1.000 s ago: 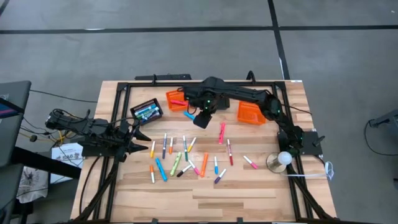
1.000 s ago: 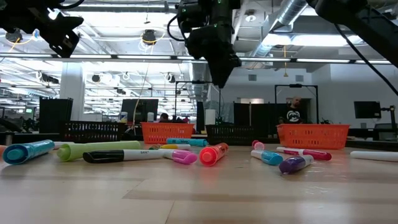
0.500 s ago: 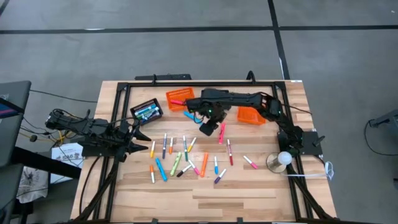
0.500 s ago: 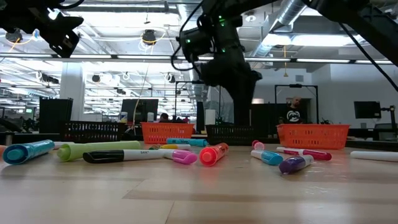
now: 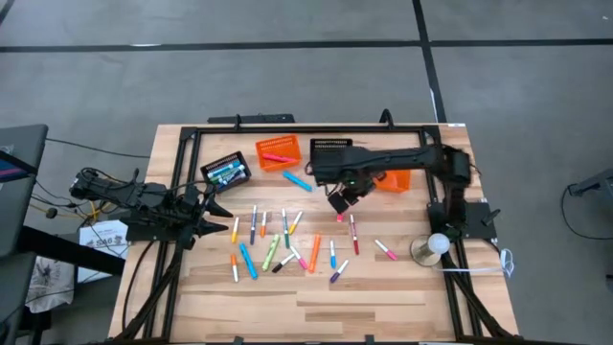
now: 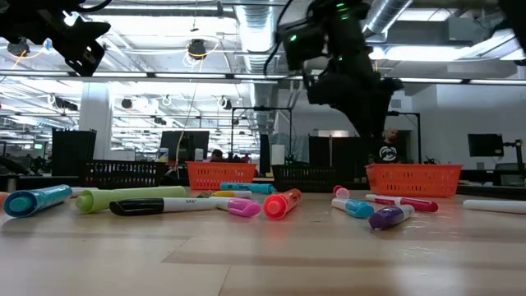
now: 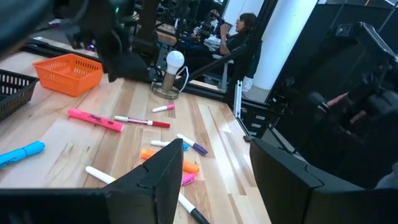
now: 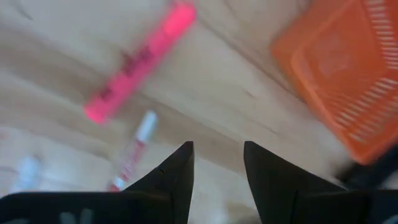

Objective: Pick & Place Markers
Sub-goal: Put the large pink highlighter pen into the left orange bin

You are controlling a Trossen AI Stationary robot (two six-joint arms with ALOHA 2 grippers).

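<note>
Above the pink marker (image 8: 140,59), mid-table beside the orange basket (image 5: 390,178), we see the right gripper (image 5: 338,201) hover, fingers parted and empty, likely lining up a grab. Other markers (image 5: 280,241) lie scattered; the left gripper (image 5: 218,217) waits open at the left edge.

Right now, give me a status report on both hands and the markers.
Right hand open and empty, above the pink marker beside the orange basket. Left hand open, parked at the table's left edge. Nothing in the way.
</note>
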